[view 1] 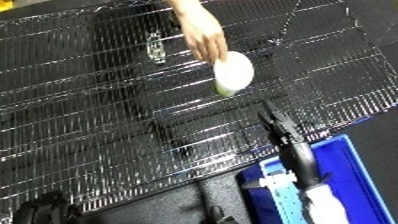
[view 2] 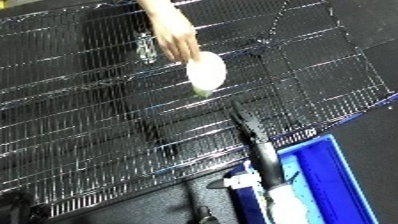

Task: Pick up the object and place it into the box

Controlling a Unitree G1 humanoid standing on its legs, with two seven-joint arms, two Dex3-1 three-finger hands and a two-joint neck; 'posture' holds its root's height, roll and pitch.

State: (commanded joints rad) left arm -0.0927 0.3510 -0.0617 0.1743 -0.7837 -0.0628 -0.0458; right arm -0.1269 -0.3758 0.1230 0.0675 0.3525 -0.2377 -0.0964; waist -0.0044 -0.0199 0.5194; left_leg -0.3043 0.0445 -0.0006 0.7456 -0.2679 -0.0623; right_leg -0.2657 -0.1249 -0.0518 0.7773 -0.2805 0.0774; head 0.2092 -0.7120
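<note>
We look down on a black wire-mesh table (view 1: 89,100). Our right hand (view 1: 282,127) hovers above its near edge, fingers straight, holding nothing. Just beyond, a person's hand (view 1: 202,32) holds the white cup (view 1: 233,73) on the mesh. The blue bin (view 2: 324,175) lies lower right.

Wire rack (view 1: 98,100) fills most of view, shiny metal grid over dark ground, tilted in frame. On it: white cup (view 1: 233,73) standing upright, near rack's upper middle, a person's hand (view 1: 202,35) touching its top edge. Part of a person's shoe under rack, left of cup.
</note>
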